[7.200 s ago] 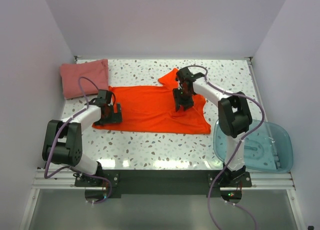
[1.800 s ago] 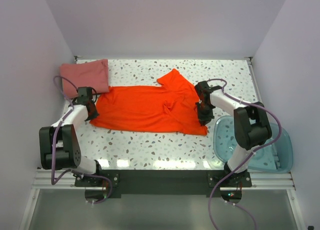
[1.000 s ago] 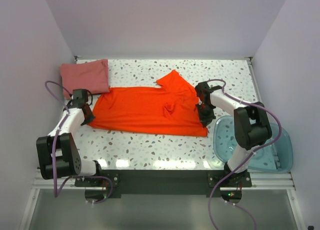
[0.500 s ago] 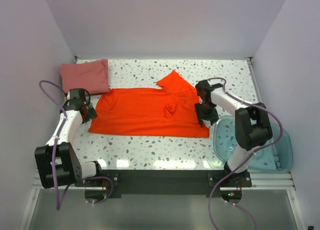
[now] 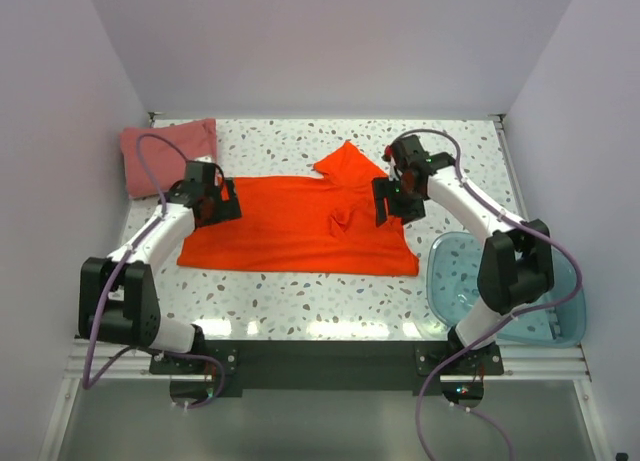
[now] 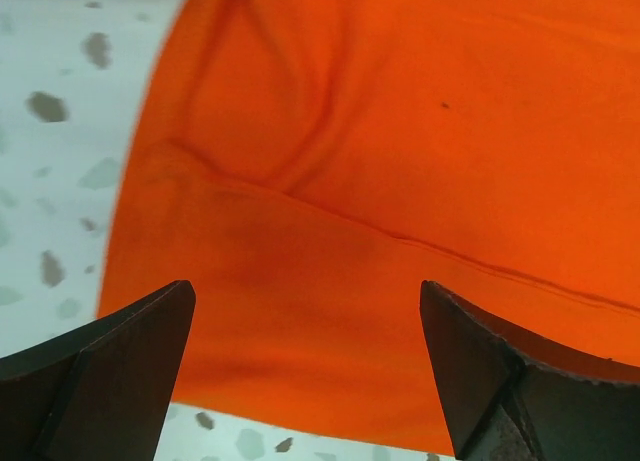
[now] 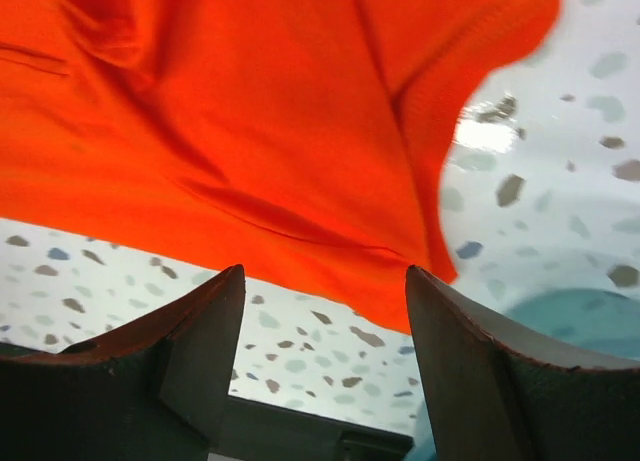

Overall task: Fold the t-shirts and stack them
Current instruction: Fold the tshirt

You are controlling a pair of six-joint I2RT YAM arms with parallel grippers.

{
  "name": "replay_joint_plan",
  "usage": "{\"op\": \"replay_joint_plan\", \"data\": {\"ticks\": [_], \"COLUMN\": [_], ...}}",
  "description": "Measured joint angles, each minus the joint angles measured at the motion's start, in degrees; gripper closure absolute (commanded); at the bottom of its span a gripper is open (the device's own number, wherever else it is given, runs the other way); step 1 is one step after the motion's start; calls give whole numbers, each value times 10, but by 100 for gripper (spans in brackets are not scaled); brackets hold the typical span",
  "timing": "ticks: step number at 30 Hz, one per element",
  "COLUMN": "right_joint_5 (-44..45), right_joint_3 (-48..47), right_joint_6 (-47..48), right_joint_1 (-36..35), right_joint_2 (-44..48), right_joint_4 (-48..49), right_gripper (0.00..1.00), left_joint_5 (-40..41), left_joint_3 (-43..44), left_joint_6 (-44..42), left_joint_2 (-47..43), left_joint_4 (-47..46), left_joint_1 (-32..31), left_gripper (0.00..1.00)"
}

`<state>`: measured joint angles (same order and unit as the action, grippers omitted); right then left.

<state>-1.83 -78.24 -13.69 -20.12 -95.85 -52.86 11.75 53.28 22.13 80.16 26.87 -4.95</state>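
The bright orange-red t-shirt [image 5: 300, 226] lies spread flat on the speckled table, one sleeve pointing to the back. It fills the left wrist view [image 6: 400, 181] and the top of the right wrist view [image 7: 250, 131]. The dusty pink-red t-shirt [image 5: 165, 153] lies folded at the back left corner. My left gripper [image 5: 224, 203] is open and empty above the orange shirt's left end. My right gripper [image 5: 388, 203] is open and empty above the shirt's right side.
A translucent blue plastic tub [image 5: 520, 291] stands at the front right, its rim showing in the right wrist view [image 7: 560, 321]. White walls close in the table on the left, back and right. The table's front edge [image 7: 300, 441] lies just past the shirt's hem.
Both grippers have let go of the orange shirt's ends and lifted inward over it. The shirt, pulled out wider over the last seconds, now lies flat.
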Motion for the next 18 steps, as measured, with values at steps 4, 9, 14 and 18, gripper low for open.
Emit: {"op": "replay_joint_plan", "data": {"ticks": [4,9,14,18], "right_joint_5": [-55,-89,-91,-86], "right_joint_3": [26,82,139,153], "right_joint_6": [-25,-51,-64,-74], "right_joint_1": [-16,-32,-35,-34], "right_joint_2": [-3,-26,-51,-54], "right_joint_4": [61,132,165,170], "right_gripper": [31,31,31,31], "left_joint_5": [-45,-79,-89,-84], "left_joint_3": [-2,-43,-84,-96], "left_joint_6": [2,11,14,18], "left_joint_2": [44,64,70,61], "left_joint_4": [-33,-84,-102,-111], "left_joint_1": [-25,-26,-26,-26], "left_gripper": [0,0,0,0]}}
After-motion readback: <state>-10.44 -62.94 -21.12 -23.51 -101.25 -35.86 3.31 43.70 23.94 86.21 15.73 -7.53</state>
